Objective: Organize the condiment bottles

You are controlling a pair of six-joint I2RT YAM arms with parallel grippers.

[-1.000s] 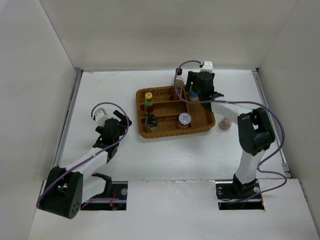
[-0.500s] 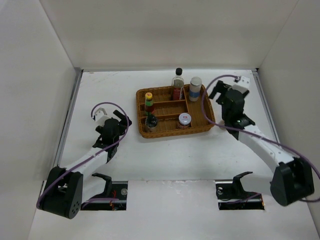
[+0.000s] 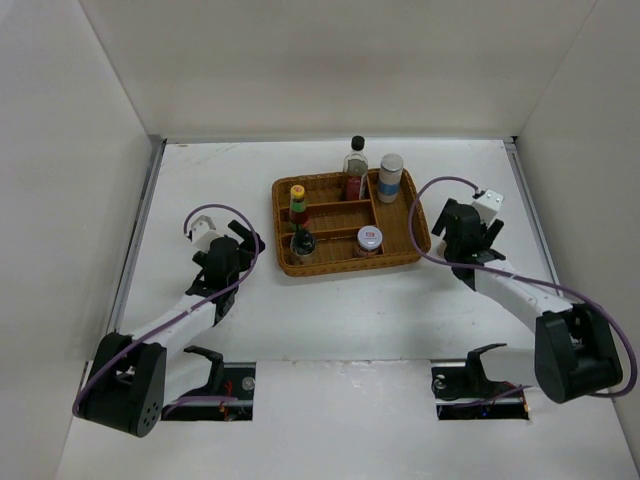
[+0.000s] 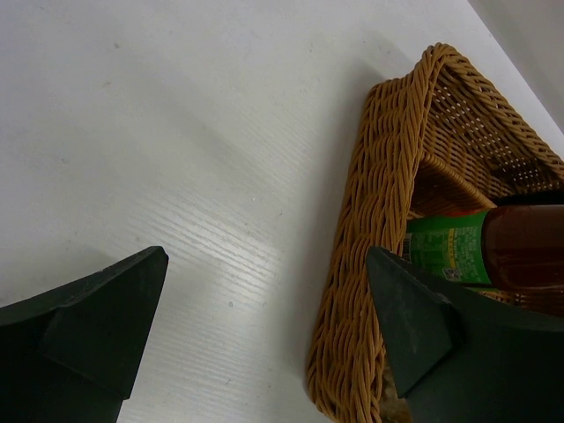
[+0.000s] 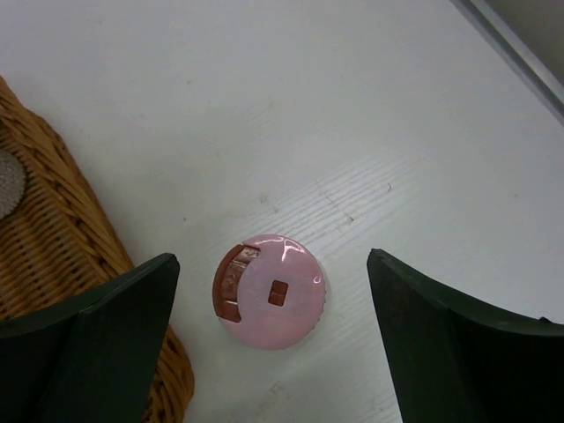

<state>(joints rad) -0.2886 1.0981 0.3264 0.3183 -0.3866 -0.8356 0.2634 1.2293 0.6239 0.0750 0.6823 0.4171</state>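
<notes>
I see the pink shaker cap-on, round and glossy with a small slot, on the table low-centre of frame, just beside the tray, inside my right gripper, spread wide; left gripper wide too

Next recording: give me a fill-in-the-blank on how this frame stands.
The round-capped shaker standing on the white table has a ____ cap. The right gripper hangs over it with its fingers ____. The left gripper, beside the brown wicker tray, holds ____.
Missing words: pink; open; nothing.
</notes>
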